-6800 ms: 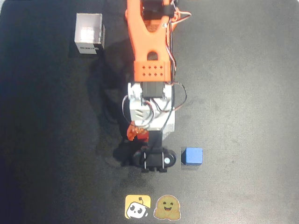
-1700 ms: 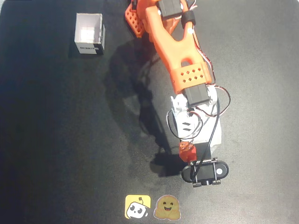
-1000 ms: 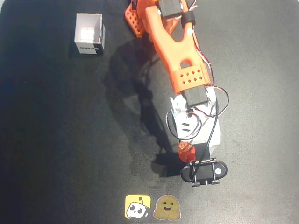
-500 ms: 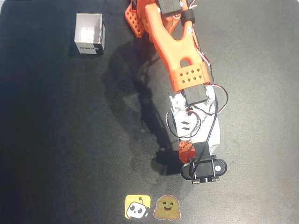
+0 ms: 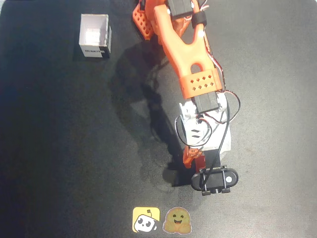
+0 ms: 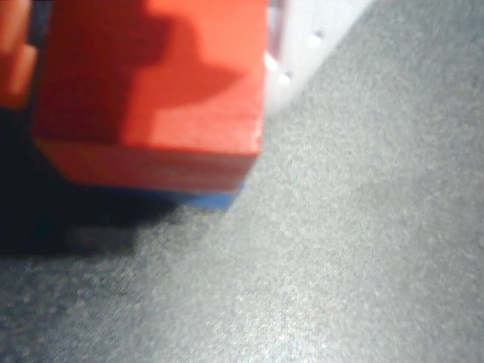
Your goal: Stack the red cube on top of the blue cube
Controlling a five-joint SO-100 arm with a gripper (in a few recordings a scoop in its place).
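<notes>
Red cube (image 6: 151, 91), blue cube (image 6: 215, 200), orange arm (image 5: 183, 54), white box (image 5: 94, 35), black desk (image 5: 49, 148), yellow stickers (image 5: 145, 219).

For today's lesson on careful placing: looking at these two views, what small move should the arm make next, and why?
Probably lift the open hand and back away: in the wrist view the red cube sits over the blue cube, whose edge peeks out beneath it, so the stack seems made.
</notes>
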